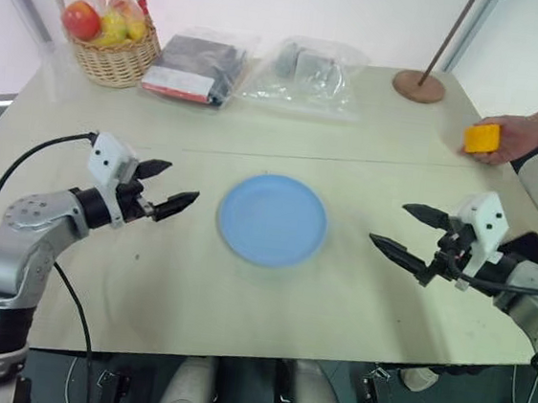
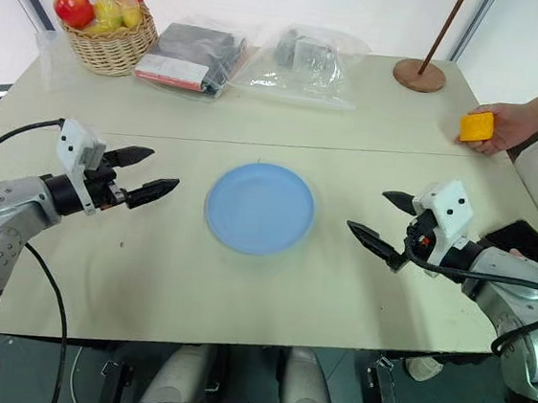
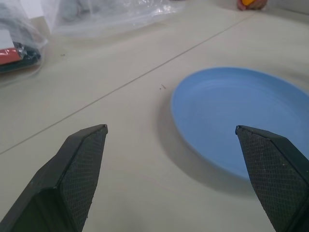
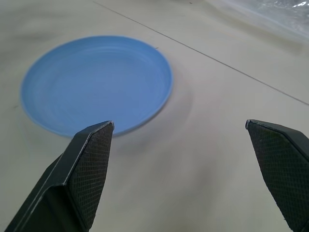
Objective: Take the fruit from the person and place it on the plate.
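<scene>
We see both jaws spread wide and empty — the left gripper [image 1: 173, 184] and right gripper [image 1: 403, 230] flank the light-blue plate [image 1: 274, 218] on the table [image 1: 240, 295]. The yellow-orange fruit [image 1: 482, 138] sits in the person's hand [image 1: 512, 139] at the table's far right edge.

plate [image 1: 273, 219] at mid table [image 1: 239, 304]. left gripper [image 1: 167, 187] just left of it, right gripper [image 1: 408, 230] to its right, both above the tabletop, pointing inward at the plate, neither touching it. basket [image 1: 111, 55] at far left corner, fruits inside under plastic. two bagged bundles behind the plate along the far edge: one [image 1: 198, 67] beside the basket, the other [image 1: 307, 71] right of that. stand base [image 1: 419, 85] at far right corner, pole rising from it. person's hand [image 1: 511, 138] at the right edge, well behind the right gripper, holding the fruit [image 1: 482, 138].
</scene>
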